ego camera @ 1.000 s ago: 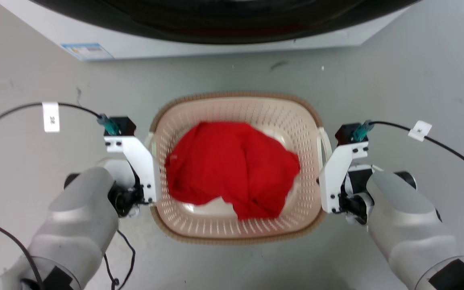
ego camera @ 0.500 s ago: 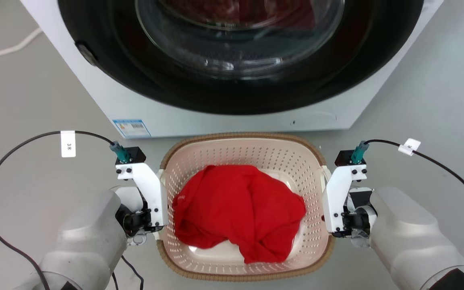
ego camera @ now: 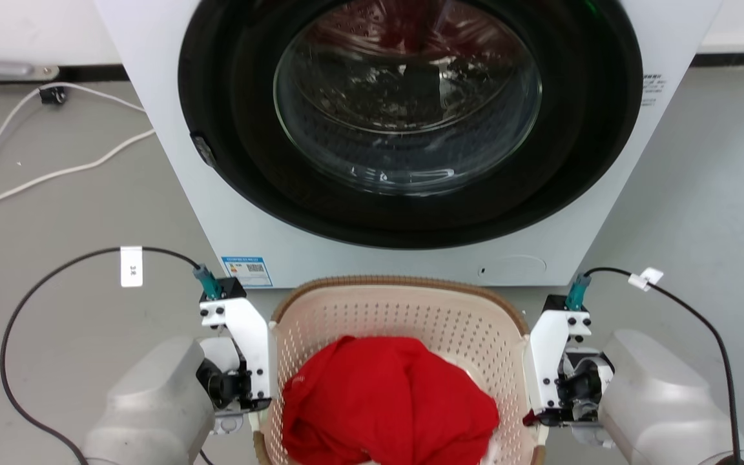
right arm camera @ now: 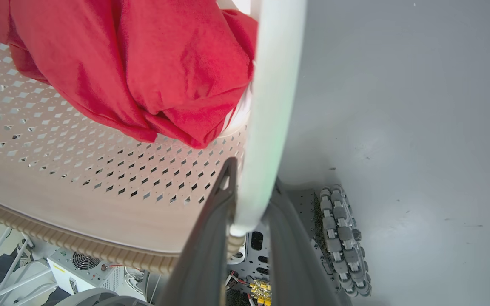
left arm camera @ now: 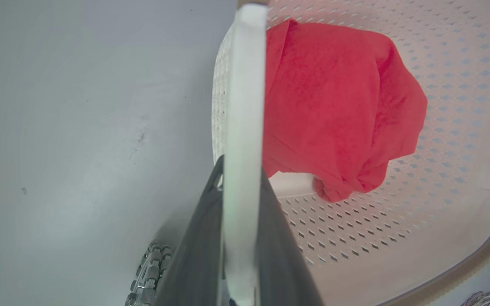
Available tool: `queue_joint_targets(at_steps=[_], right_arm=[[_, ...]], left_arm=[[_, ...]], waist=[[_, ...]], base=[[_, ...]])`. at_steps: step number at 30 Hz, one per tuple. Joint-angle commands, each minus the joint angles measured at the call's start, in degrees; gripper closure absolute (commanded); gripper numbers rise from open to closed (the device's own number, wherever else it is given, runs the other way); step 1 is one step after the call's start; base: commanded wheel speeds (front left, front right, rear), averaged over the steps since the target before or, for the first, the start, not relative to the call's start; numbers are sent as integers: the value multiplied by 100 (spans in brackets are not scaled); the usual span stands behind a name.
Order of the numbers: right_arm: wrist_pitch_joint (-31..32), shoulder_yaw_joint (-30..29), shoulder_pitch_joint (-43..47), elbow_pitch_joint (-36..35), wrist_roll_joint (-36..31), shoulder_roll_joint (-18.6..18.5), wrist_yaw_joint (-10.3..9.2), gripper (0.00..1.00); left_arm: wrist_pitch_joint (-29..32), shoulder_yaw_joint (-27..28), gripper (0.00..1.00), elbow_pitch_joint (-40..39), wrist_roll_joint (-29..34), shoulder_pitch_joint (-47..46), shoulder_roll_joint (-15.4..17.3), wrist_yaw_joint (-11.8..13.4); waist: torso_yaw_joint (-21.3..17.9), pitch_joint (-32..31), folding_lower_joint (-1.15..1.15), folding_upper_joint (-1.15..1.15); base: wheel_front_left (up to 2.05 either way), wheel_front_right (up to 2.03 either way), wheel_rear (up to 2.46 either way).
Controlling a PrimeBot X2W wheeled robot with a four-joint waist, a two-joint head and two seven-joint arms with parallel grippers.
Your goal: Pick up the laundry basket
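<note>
Forearms: the pale left forearm (ego camera: 152, 400) is at the lower left of the head view and the right forearm (ego camera: 662, 394) at the lower right. Each carries a white wrist bracket, left (ego camera: 246, 336) and right (ego camera: 549, 352), standing just beside the basket's sides.
Left gripper: the left gripper (left arm camera: 240, 166) is clamped on the left handle (left arm camera: 245, 85), with one dark finger pressed to each side of the white bar.
Right gripper: the right gripper (right arm camera: 253, 172) is likewise closed around the right handle (right arm camera: 274, 85), the bar's lower end caught between its two fingers.
Laundry basket: the laundry basket (ego camera: 404, 283) is held between the two wrists at the bottom middle of the head view, just in front of the washing machine. It has beige perforated walls and a brown woven-look rim, and its near end is cut off by the picture's edge. Its bottom is off the floor.
Red cloth: a crumpled red cloth (ego camera: 385, 403) lies heaped inside the basket and covers most of its bottom.
Robot base: a roller-studded wheel (right arm camera: 343, 238) and some wiring show below the basket's rim in the right wrist view.
Black cables: a left cable (ego camera: 36, 290) and a right cable (ego camera: 701, 310) arc out from the brackets, each with a white tag.
Floor: the grey floor (ego camera: 701, 194) is smooth, with faint scuffs.
Washing machine: a white front-loading washing machine (ego camera: 172, 161) stands beyond the basket. Its round glass door (ego camera: 404, 97) sits in a wide black ring, with something red behind the glass at the top. A blue sticker (ego camera: 247, 271) is at its lower left corner.
White cords: white cords (ego camera: 68, 171) trail across the floor to the left of the machine.
</note>
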Motion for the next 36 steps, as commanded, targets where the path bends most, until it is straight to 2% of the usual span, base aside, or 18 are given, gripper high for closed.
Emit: queue_joint_targets(at_steps=[1,14,36], right_arm=[[41,-16,31,-110,138,288,80,100],[309,136,264,-37,327,292,80,100],[297,398,137,-20,441,295,80,100]], left_arm=[[11,17,100,-154,-118,55,-339,-90],[200,-90,100,8,-245,374,-454,-90],[166,-150,100,61,-331,365,-516,-90]], waist=[[32,-111,1,0],[117,-509,1,0],[131,-502,1,0]], base=[[0,0,0],[0,0,0],[0,0,0]])
